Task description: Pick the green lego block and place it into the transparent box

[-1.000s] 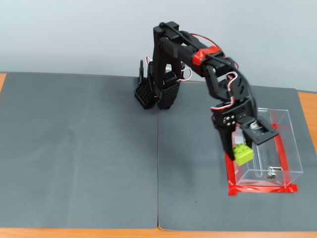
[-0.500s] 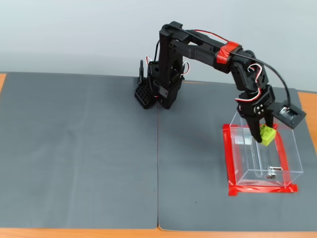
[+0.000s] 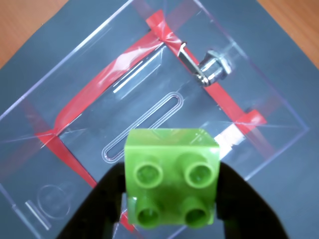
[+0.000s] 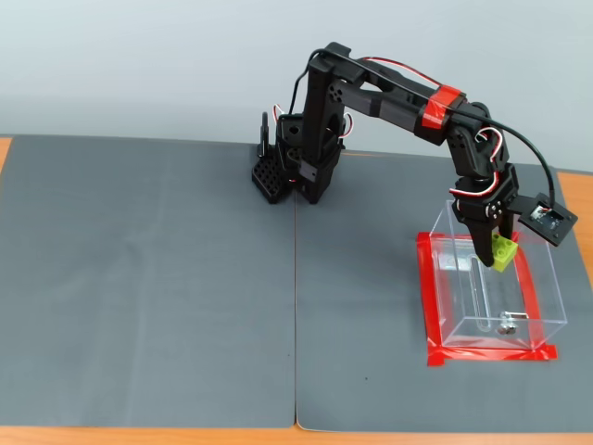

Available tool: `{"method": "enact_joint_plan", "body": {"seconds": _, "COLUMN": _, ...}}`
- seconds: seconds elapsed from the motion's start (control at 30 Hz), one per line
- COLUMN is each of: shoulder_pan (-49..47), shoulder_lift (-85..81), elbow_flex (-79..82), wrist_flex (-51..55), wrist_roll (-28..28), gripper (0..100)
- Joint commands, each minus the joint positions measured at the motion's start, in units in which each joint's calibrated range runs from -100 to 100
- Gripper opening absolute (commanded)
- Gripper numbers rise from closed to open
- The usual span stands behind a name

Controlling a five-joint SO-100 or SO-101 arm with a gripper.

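In the wrist view the bottom edge cuts off the black jaws, and the green lego block (image 3: 172,178) hides part of the transparent box (image 3: 75,94) floor behind it.

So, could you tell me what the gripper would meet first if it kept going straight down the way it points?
Probably the floor of the transparent box: the gripper, holding the green lego block, points into its open top, near the slot, though depth is unclear.

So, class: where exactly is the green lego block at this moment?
The green lego block is held in the claw over the open top of the transparent box, at the right of the fixed view; in the wrist view it hangs above the box's base slot.
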Motion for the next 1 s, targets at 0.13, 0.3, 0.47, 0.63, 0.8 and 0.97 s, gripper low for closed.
{"method": "enact_joint_plan", "body": {"seconds": 0.13, "shoulder_pan": -1.37, "shoulder_lift": 0.81, "elbow_flex": -3.33, "wrist_flex": -0.56, "wrist_roll": -0.22, "gripper": 15}}
{"method": "enact_joint_plan", "body": {"seconds": 0.3, "shoulder_pan": -2.34, "shoulder_lift": 2.00, "elbow_flex": -3.33, "wrist_flex": -0.56, "wrist_roll": -0.22, "gripper": 28}}
{"method": "enact_joint_plan", "body": {"seconds": 0.47, "shoulder_pan": -2.41, "shoulder_lift": 2.09, "elbow_flex": -3.33, "wrist_flex": -0.64, "wrist_roll": -0.22, "gripper": 39}}
{"method": "enact_joint_plan", "body": {"seconds": 0.63, "shoulder_pan": -2.04, "shoulder_lift": 1.32, "elbow_flex": -3.33, "wrist_flex": -0.56, "wrist_roll": -0.22, "gripper": 40}}
{"method": "enact_joint_plan", "body": {"seconds": 0.8, "shoulder_pan": -1.67, "shoulder_lift": 1.07, "elbow_flex": -3.33, "wrist_flex": 0.23, "wrist_roll": -0.22, "gripper": 37}}
{"method": "enact_joint_plan", "body": {"seconds": 0.97, "shoulder_pan": -0.70, "shoulder_lift": -0.80, "elbow_flex": -3.33, "wrist_flex": -0.21, "wrist_roll": -0.12, "gripper": 21}}
